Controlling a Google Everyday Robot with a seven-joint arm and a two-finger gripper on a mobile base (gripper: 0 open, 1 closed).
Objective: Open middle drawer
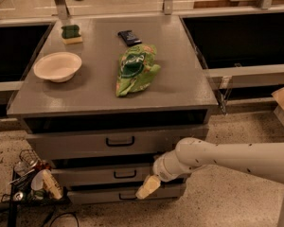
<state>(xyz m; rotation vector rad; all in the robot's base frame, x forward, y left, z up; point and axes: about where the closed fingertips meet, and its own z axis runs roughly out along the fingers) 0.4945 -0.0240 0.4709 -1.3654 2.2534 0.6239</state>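
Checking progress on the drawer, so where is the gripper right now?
In the camera view, the gripper is low down by the right end of the middle drawer, just right of its black loop handle.

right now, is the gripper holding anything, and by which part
Nothing visibly: the gripper sits low, right of the handle of the middle drawer, not on it.

white speckled tubular arm (236, 157); cream end effector (148, 187) near middle drawer (85, 176).
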